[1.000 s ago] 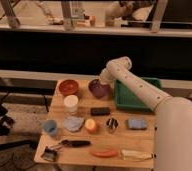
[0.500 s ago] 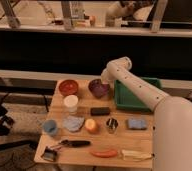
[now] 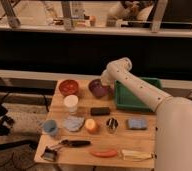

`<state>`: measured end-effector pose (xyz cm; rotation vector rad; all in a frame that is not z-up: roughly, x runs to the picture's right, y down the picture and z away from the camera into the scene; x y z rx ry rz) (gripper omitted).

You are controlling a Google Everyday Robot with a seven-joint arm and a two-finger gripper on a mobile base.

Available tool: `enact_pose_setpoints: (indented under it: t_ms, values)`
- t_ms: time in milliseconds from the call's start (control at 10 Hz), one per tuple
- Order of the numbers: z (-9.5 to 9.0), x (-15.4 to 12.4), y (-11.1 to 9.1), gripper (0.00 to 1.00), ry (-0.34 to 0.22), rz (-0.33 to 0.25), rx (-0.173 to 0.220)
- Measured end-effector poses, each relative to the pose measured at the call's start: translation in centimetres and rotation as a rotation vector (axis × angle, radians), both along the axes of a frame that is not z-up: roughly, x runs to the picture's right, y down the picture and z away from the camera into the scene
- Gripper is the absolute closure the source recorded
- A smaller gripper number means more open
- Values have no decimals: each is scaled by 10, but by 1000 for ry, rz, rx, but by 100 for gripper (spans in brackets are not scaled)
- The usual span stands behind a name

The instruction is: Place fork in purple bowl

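Camera view, single entry. Landmark for all placings: the small round glossy dark purple bowl (image 3: 97, 88), standing toward the back of the light wooden table (image 3: 124, 142).

- White robot arm (image 3: 139, 92): reaches in from the right of the purple bowl and passes over the deep green plastic tray (image 3: 134, 104), which sits just beside the purple bowl on its right.
- Gripper (image 3: 105, 83): at the right rim of the purple bowl, just above it. Cannot tell whether it is released or clenched, because the wrist hides it. No contact with the purple bowl can be confirmed.
- Fork: not found in view. Cannot tell whether it is in the gripper or already inside the purple bowl.
- Round red-orange bowl (image 3: 68, 87): left of the purple bowl, near but apart. Not the target.
- Small dark rectangular block (image 3: 100, 111): just in front of the purple bowl.

Step in hand, as judged: delivery of the fork over the purple bowl.

Handling note:
- Centre the gripper over the hollow of the purple bowl, not over its rim.
- Lower until the fork's leading end is inside the wall before letting go. A long fork dropped on the edge could tip a light bowl or slide out toward the green plastic tray.
- Withdraw straight up from the purple bowl.
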<state>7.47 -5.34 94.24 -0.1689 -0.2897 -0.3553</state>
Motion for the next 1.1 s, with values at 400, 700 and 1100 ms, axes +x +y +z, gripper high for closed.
enact_pose_setpoints:
  t_ms: [400,700,1100]
  values:
    - [-3,-1,3,37,-2,-5,-10]
    - [-7,3,8,30,0,0,-15]
    - [-10,0,13,34,-3,-1,-27]
